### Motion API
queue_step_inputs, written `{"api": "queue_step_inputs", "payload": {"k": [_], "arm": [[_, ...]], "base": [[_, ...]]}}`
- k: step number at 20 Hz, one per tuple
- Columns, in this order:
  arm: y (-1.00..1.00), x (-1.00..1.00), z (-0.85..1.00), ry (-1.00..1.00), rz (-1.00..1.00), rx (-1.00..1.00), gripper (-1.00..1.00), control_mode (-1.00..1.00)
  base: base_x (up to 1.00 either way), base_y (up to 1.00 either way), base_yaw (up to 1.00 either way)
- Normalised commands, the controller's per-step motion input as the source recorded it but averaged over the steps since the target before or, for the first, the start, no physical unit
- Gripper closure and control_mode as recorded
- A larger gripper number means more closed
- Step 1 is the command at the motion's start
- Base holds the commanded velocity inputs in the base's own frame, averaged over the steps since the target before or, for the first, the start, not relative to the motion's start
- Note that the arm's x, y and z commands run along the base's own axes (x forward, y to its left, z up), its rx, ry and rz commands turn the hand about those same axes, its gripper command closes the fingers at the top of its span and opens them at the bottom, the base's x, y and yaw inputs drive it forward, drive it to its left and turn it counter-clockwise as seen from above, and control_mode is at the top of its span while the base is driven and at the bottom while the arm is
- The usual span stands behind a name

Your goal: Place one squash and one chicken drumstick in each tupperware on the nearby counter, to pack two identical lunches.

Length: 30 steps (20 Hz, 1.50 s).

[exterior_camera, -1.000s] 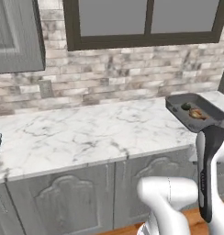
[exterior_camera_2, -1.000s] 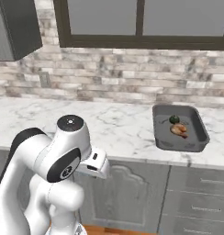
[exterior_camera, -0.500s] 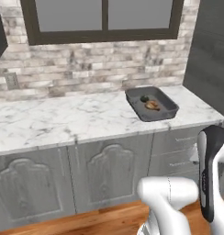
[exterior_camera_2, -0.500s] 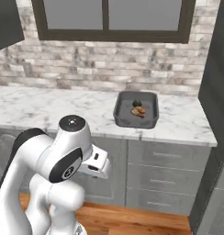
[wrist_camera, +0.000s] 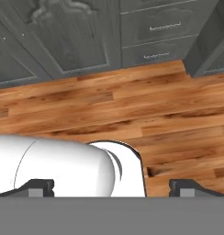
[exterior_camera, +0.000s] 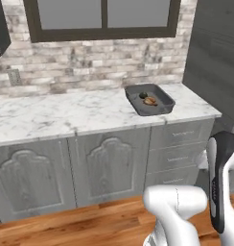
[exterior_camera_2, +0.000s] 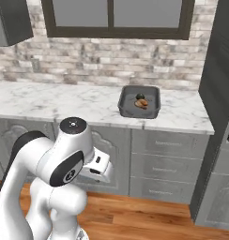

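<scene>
- Grey-veined white marble is what I see first: the counter (exterior_camera: 66,113) runs along the brick wall (exterior_camera: 90,62) under a dark-framed window (exterior_camera: 102,19), over grey panelled cabinets (exterior_camera: 71,168).
- The dark grey tupperware (exterior_camera: 163,106) sits near the counter's right end, close to the tall dark panel (exterior_camera: 215,53); from the right base view it lies at the same end (exterior_camera_2: 127,105).
- Inside it I make out a dark green squash (exterior_camera: 143,94) toward the back and a tan-orange drumstick (exterior_camera: 150,101) just in front of it, the two touching or nearly so; in the right base view the squash (exterior_camera_2: 140,96) and drumstick (exterior_camera_2: 142,103) sit the same way.
- My claw (wrist_camera: 112,187) points down at the wood floor (wrist_camera: 178,119), well away from the counter, its dark fingertips (wrist_camera: 36,187) set wide apart with nothing between them.
- In the hand view, cabinet doors and drawers (wrist_camera: 155,27) line the top edge.
</scene>
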Motion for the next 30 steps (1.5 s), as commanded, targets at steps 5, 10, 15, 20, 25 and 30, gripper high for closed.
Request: {"api": "queue_step_inputs", "payload": {"k": [5, 10, 15, 20, 25, 30], "arm": [[0.00, 0.00, 0.00, 0.00, 0.00, 0.00, -1.00, 1.00], [0.00, 0.00, 0.00, 0.00, 0.00, 0.00, -1.00, 1.00], [0.00, 0.00, 0.00, 0.00, 0.00, 0.00, -1.00, 1.00], [0.00, 0.00, 0.00, 0.00, 0.00, 0.00, -1.00, 1.00], [0.00, 0.00, 0.00, 0.00, 0.00, 0.00, -1.00, 1.00], [0.00, 0.00, 0.00, 0.00, 0.00, 0.00, -1.00, 1.00]], "base": [[-0.03, -1.00, 0.00], [0.04, -1.00, -0.13], [0.14, -0.97, -0.34], [0.17, -0.93, -0.38], [0.23, -0.92, -0.43], [0.44, -0.84, -0.44]]}}
